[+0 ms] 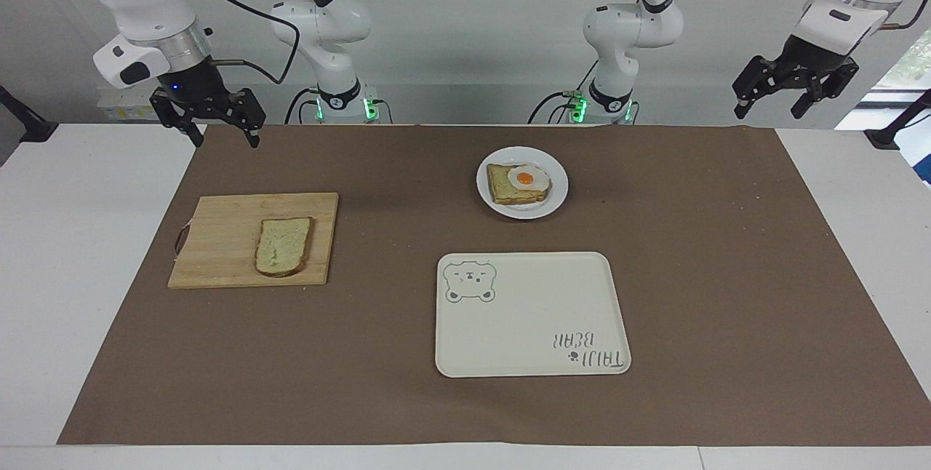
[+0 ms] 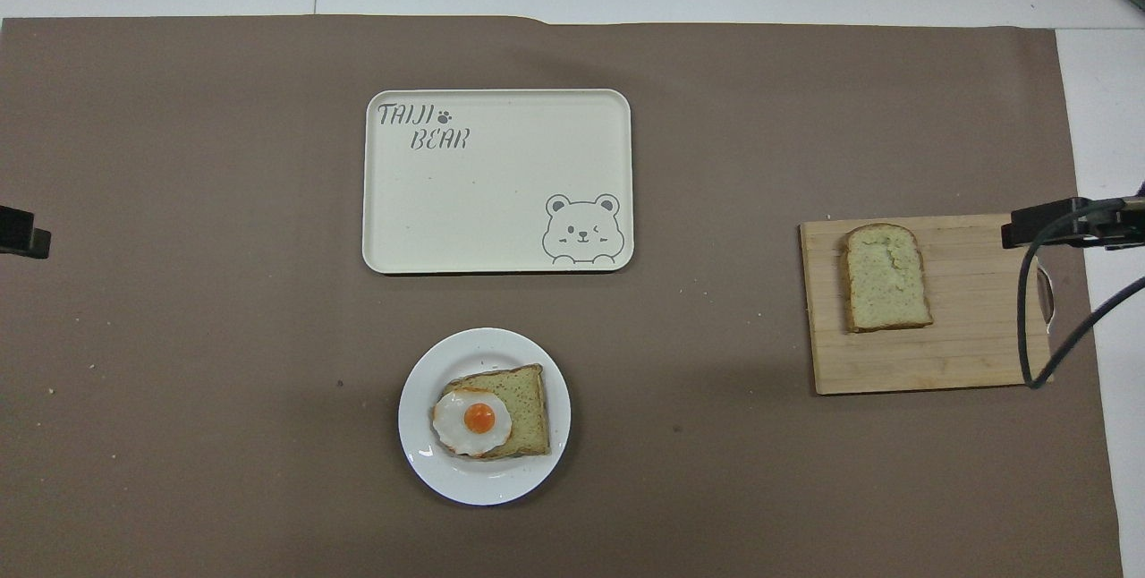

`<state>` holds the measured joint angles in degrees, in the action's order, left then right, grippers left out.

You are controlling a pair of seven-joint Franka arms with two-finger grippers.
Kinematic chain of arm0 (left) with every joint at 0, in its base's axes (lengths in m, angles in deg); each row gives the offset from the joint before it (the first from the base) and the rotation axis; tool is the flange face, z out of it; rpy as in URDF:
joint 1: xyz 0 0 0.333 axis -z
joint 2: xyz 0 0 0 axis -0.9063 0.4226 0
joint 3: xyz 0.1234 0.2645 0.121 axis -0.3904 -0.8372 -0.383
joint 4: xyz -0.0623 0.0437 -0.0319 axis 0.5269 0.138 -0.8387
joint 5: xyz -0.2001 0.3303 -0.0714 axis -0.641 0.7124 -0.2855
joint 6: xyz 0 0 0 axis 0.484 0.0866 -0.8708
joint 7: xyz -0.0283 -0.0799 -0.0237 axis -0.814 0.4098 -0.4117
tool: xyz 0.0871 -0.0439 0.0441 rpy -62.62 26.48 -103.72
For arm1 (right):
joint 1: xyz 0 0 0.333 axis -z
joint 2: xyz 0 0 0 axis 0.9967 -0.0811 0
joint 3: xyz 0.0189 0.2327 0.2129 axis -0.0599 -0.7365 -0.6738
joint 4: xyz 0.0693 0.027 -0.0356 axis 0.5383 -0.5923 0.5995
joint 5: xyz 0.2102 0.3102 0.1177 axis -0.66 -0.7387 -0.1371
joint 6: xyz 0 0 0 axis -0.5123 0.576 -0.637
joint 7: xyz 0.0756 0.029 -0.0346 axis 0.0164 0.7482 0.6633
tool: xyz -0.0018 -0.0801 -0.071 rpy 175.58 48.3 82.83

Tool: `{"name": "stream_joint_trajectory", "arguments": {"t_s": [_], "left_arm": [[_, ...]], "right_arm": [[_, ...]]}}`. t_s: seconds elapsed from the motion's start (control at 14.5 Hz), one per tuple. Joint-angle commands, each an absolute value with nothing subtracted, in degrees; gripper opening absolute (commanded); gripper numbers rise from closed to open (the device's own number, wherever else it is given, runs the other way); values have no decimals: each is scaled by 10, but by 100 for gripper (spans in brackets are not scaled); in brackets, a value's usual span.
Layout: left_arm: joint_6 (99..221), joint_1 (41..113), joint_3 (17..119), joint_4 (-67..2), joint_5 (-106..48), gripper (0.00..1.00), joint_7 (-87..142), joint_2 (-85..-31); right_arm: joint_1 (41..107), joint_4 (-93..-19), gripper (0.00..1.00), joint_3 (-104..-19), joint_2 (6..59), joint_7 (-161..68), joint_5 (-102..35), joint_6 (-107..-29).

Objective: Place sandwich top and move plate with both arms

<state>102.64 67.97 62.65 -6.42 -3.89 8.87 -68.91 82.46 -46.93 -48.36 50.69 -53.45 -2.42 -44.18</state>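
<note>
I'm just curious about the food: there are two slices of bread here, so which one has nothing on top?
The pale slice lying on the wooden board is bare. The other slice sits on the white plate under a fried egg.
</note>
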Motion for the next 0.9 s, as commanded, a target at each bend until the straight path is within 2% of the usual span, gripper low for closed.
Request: {"name": "stream_joint_trajectory", "arguments": {"t_s": [0.0,0.35,0.83], "left_arm": [[1021,678,628,-72,-35,100,94,-699],[1021,678,628,-72,-35,100,94,-699],[1021,678,628,-72,-35,100,94,-699]], "right_arm": [[825,-467,100,-482,511,-525,-21,-437],[820,-471,100,-489,512,-520,-21,-439],[818,-521,100,-488,519,-520,-22,-482]]}}
